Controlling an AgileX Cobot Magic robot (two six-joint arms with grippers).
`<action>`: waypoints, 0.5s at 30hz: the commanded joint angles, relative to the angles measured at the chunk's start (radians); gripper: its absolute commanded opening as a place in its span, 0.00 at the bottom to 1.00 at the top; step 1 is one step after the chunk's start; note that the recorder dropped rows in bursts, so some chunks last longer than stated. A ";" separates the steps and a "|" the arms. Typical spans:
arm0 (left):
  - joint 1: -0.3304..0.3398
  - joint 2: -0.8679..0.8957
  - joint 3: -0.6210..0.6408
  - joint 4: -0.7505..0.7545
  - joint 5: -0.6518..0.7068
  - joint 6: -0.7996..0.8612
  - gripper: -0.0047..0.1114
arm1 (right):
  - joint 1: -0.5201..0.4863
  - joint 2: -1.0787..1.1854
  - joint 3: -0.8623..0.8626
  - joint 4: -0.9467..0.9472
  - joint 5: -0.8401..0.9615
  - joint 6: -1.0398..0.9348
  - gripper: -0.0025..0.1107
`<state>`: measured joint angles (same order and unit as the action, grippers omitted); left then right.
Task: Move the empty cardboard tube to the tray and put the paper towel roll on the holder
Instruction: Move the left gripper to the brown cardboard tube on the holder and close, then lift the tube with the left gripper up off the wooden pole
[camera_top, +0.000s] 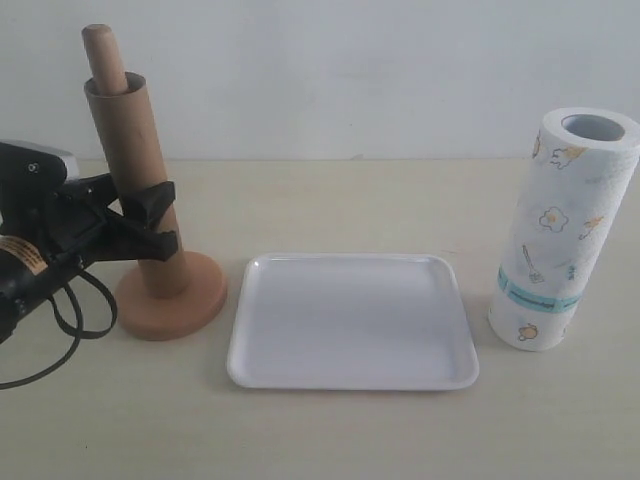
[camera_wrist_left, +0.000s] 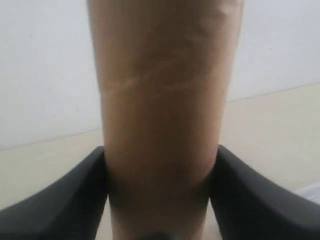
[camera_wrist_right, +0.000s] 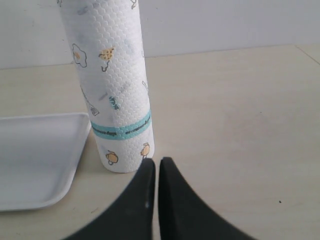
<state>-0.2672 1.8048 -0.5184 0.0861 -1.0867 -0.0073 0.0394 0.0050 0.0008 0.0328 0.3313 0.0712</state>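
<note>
Flanking the empty cardboard tube (camera_top: 135, 165), the left end effector (camera_top: 160, 222) touches it.

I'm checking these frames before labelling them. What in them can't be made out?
- Exterior view: most of the post of the holder, hidden inside the empty cardboard tube.
- Left wrist view: both tube ends, cut off by the frame edges.
- Exterior view: the right gripper, outside the frame.
- Right wrist view: lettering on the teal band of the paper towel roll, too small to read.
</note>
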 joint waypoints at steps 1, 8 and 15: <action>-0.005 -0.016 -0.006 0.000 -0.036 0.007 0.08 | -0.007 -0.005 -0.001 -0.002 -0.006 -0.001 0.05; -0.005 -0.138 -0.006 0.000 0.035 0.007 0.08 | -0.007 -0.005 -0.001 -0.002 -0.006 -0.001 0.05; -0.005 -0.343 -0.006 0.000 0.101 0.007 0.08 | -0.007 -0.005 -0.001 -0.002 -0.006 -0.001 0.05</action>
<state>-0.2672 1.5287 -0.5190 0.0861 -0.9852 -0.0073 0.0394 0.0050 0.0008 0.0328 0.3313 0.0712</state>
